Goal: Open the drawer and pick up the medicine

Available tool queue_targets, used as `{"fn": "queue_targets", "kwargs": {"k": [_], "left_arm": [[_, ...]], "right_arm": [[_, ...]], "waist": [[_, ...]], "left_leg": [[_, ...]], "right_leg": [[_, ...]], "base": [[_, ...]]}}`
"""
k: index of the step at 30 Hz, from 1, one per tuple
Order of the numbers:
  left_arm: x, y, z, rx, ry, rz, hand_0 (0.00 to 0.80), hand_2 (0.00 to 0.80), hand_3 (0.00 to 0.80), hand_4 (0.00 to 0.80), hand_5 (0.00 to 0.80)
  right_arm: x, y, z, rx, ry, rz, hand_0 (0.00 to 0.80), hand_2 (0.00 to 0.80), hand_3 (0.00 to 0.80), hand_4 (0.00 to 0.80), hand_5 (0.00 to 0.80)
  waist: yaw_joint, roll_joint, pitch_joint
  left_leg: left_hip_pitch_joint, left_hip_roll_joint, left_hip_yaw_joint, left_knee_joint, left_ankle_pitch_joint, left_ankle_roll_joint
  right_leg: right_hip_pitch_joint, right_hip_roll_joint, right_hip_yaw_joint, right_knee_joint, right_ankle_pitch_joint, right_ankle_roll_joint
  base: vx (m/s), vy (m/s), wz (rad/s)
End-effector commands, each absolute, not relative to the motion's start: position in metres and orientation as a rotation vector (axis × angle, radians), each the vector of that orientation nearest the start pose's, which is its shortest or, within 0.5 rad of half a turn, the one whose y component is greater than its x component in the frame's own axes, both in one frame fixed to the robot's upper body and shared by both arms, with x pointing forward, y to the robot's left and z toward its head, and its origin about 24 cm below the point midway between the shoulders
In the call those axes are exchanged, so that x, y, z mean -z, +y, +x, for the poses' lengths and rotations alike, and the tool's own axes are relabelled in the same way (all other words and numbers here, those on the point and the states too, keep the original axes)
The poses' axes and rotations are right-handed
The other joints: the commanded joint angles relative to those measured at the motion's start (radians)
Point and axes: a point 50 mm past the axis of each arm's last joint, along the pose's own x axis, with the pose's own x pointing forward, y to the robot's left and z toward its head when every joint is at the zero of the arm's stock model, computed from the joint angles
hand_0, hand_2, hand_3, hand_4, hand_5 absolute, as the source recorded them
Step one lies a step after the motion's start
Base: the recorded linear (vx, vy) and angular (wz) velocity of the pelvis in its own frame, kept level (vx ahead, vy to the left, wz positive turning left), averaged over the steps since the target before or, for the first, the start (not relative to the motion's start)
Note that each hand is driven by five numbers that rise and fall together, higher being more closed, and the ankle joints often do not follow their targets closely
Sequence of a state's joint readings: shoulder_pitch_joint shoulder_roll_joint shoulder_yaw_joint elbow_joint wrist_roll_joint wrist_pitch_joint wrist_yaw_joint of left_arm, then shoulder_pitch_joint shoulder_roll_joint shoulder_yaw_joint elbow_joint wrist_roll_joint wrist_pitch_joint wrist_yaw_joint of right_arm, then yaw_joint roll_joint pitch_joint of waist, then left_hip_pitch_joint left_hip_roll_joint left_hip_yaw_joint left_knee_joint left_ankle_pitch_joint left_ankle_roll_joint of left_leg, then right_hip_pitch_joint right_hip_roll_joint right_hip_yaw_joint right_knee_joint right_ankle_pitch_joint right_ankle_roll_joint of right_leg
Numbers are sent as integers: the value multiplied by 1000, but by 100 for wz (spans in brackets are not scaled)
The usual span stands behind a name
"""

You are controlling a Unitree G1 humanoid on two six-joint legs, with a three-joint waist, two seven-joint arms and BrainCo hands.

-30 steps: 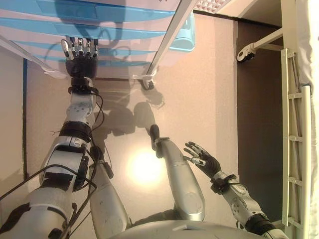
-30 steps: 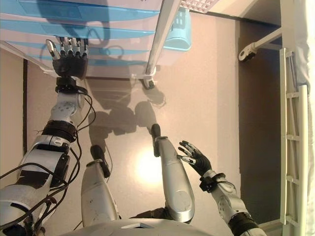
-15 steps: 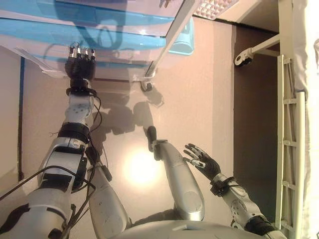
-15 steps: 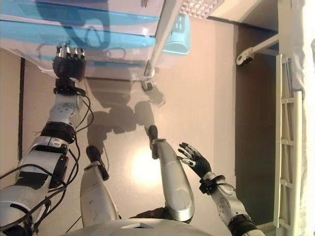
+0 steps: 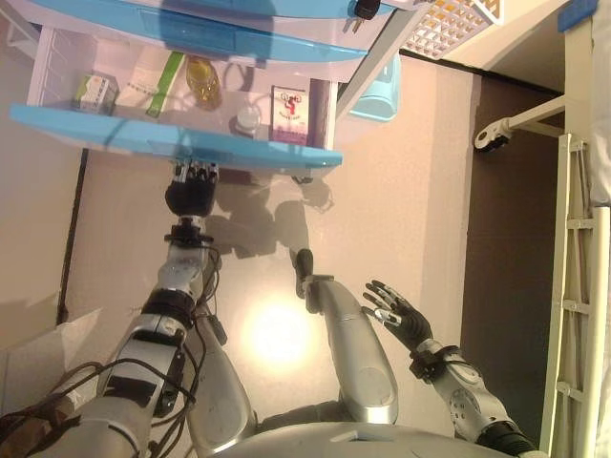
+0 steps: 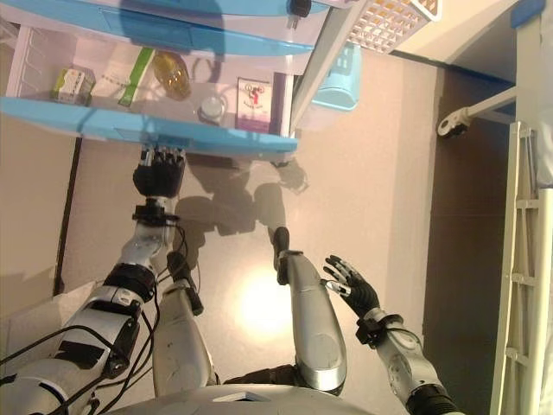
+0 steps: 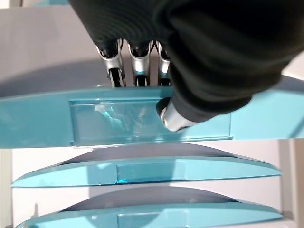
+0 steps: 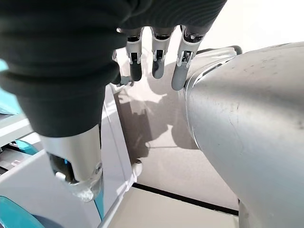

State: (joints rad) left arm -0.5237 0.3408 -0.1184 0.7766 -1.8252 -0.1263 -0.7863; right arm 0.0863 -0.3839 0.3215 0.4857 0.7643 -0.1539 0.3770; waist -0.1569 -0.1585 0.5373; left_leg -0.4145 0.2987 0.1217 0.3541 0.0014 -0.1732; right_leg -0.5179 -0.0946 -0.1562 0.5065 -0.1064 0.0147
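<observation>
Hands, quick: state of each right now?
Left hand: shut on the drawer handle, drawer pulled out.
Right hand: open, holding nothing, out beside the robot.

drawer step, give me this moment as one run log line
drawer: pulled open | left hand: curled on its blue front | contents: green box, bottle, pink box | right hand: open, idle

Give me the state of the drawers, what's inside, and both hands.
Blue-fronted drawer: pulled open.
Upper blue-fronted drawers: closed.
Yellowish bottle: lying in the open drawer.
White and purple medicine box: lying in the open drawer.
Left hand: fingers curled round the drawer front.
Right hand: open, empty.
</observation>
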Motion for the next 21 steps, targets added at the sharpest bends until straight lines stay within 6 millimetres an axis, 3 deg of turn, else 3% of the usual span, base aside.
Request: {"fn": "queue_targets", "kwargs": {"k": [1,6,9,19,20,21], "left_arm": [[-27,206,308,306,-377,-1428,800,800,800,800,800],[18,205,273,186,-282,-1472,800,800,800,800,800],[45,214,248,53,-201,-1508,800,800,800,800,800],[91,233,197,-261,-9,-1549,800,800,800,800,800],[94,234,194,-284,9,-1550,540,540,540,540,540],[97,235,190,-308,42,-1549,0,0,0,0,0]], "right_arm": [[85,-173,145,-365,592,405,0,0,0,0,0],[84,-175,143,-349,590,419,0,0,0,0,0],[86,-175,141,-343,598,425,0,0,0,0,0],[94,-179,135,-305,615,431,0,0,0,0,0],[95,-180,135,-302,614,431,0,0,0,0,0],[96,-182,134,-297,614,430,0,0,0,0,0]], "waist": [[19,-3,-17],[43,-2,-17],[62,-2,-17],[101,9,-17],[103,11,-17],[106,13,-17]], "left_leg": [[-54,-2,36,158,-69,64],[-55,-5,26,156,-62,63],[-54,-1,20,154,-52,60],[-68,-7,-7,170,-45,59],[-71,-7,-9,172,-45,60],[-73,-9,-10,174,-45,61]], "right_leg": [[49,-1,-14,-112,81,39],[57,-10,-32,-109,81,44],[61,-21,-49,-98,79,47],[61,-50,-79,-66,69,51],[58,-54,-80,-62,68,52],[56,-58,-81,-58,66,53]], "base": [[1,7,4],[0,7,21],[13,4,17],[18,26,8],[13,52,13],[10,53,9]]}}
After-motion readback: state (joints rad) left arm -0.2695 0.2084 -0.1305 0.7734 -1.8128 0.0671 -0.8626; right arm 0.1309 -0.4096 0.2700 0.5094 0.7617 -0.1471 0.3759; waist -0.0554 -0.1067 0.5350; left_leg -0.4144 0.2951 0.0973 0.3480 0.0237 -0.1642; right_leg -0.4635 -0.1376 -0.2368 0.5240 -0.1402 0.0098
